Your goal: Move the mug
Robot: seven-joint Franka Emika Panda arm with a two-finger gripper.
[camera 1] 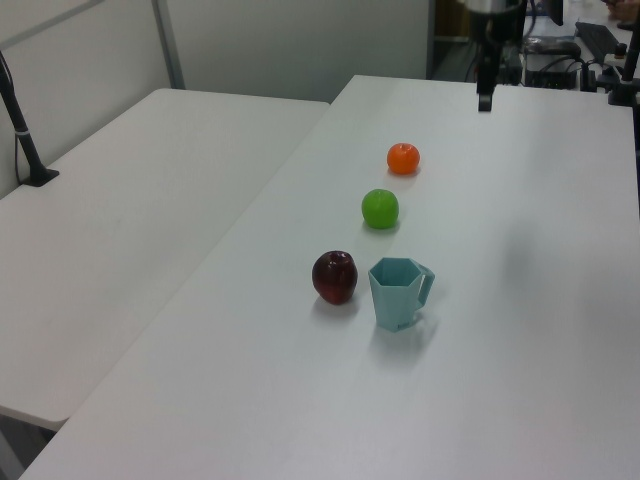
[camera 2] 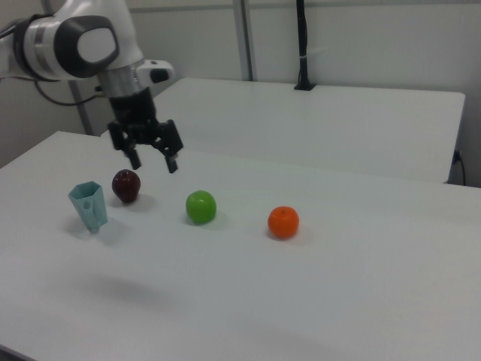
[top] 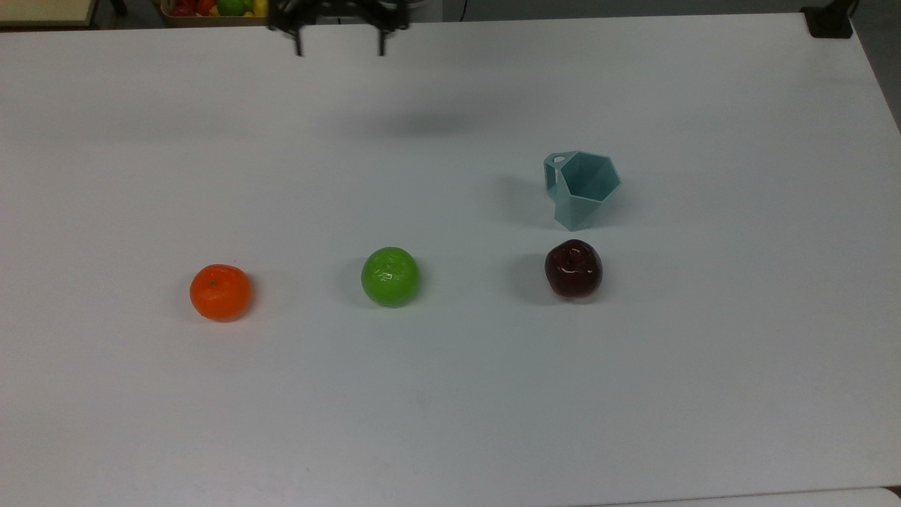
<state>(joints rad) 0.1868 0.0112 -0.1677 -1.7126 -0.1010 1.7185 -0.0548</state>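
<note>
Mug [top: 581, 189] upright on table [top: 739, 317], just far side of dark red apple [top: 574, 268] in the top view; gripper [camera 2: 153, 158] raised well apart, fingers spread, empty — a careless return pass risks clipping the mug's handle, tipping it into the apple.

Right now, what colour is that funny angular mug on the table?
The mug is pale teal-blue all over, with no pattern; the top view shows it best.

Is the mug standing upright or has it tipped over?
Upright. The mug stands on its narrow base on the table, its hexagonal rim facing up and its inside bare, beside the dark red apple.
</note>
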